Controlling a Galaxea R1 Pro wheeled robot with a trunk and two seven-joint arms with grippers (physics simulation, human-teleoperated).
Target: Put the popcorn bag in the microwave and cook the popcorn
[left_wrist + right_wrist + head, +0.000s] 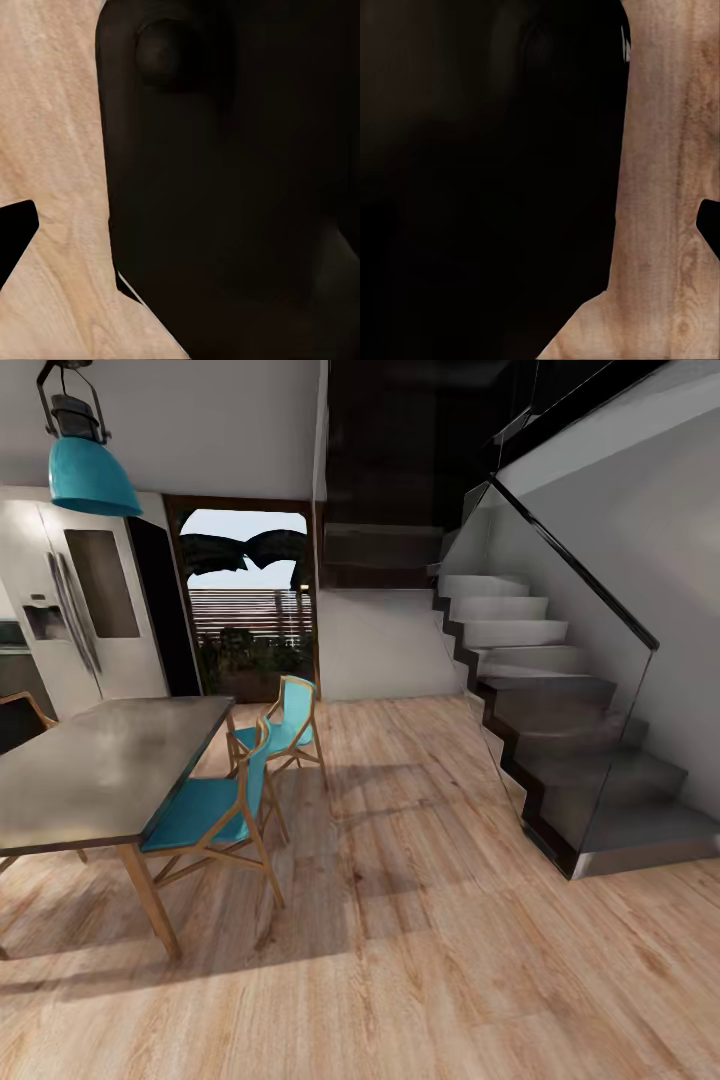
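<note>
Wooden flooring, a grey dining table and a staircase indicate the approach step; next, locate the kitchen countertop holding the popcorn bag; gripper states cannot be determined.

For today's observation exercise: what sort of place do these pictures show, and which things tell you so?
Probably the open-plan ground floor of a home: a grey dining table with turquoise chairs, a fridge beyond, and a glass-railed staircase.
</note>
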